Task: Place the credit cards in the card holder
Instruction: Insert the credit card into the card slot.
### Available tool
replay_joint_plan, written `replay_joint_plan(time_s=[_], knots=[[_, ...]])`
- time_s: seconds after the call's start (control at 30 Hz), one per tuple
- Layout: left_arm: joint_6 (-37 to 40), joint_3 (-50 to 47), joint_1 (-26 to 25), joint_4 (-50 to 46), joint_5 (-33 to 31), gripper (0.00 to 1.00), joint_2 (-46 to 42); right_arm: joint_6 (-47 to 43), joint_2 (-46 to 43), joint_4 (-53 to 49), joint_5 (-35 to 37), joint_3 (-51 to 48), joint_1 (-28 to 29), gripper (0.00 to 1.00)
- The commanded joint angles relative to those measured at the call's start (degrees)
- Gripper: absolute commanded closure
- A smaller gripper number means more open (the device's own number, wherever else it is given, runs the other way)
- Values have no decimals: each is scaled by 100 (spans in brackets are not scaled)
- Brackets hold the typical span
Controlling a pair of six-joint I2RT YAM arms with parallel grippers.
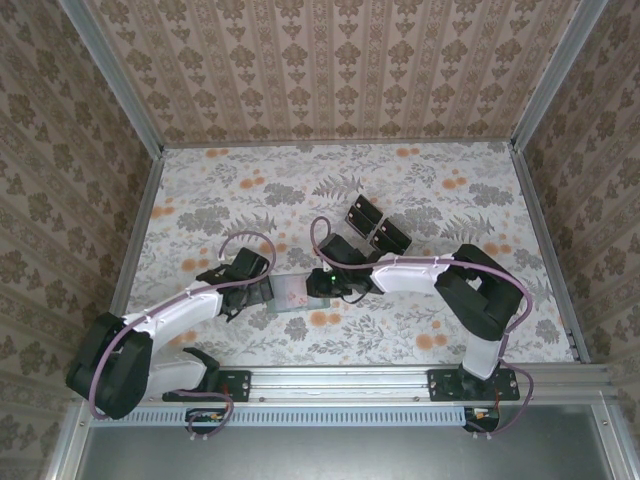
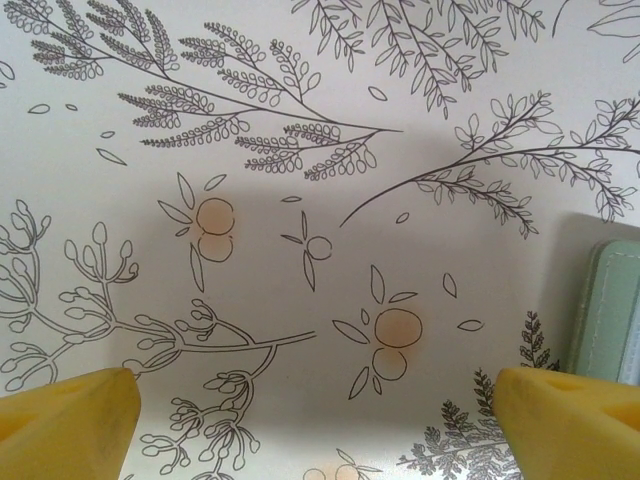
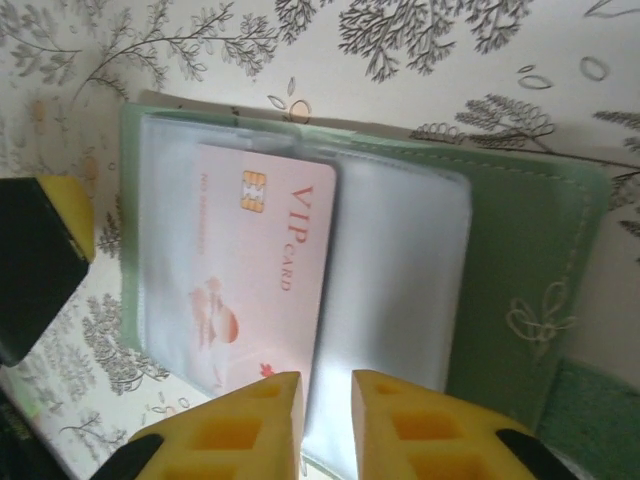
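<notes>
Yellow pads of the right gripper (image 3: 326, 385) stand nearest in the right wrist view. The jaws are almost together with a narrow slit between them, at the near short edge of the credit card (image 3: 255, 270); whether they pinch it cannot be told. The card lies face up on the opened card holder (image 3: 510, 270), against its clear sleeve (image 3: 395, 260). Its long axis runs away from the gripper, chip end farthest. It is judged thin, stiff, light and slick, and best taken by a short edge. In the left wrist view the left gripper (image 2: 315, 400) is spread wide and empty, just beside the holder's green edge (image 2: 610, 310). The top view shows the holder (image 1: 285, 300) between the left gripper (image 1: 262, 290) and the right gripper (image 1: 318, 285), with black blocks (image 1: 378, 225) beyond it.
</notes>
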Motion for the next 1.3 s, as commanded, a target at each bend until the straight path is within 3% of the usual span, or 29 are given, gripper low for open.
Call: replay_joint_plan(time_s=[0.0, 1.27], knots=[[-169, -81, 38, -55, -109, 0, 44, -243, 124, -451, 275, 262, -23, 84], [-205, -319, -32, 426, 183, 0, 361, -436, 1245, -696, -549, 1584, 232, 92]])
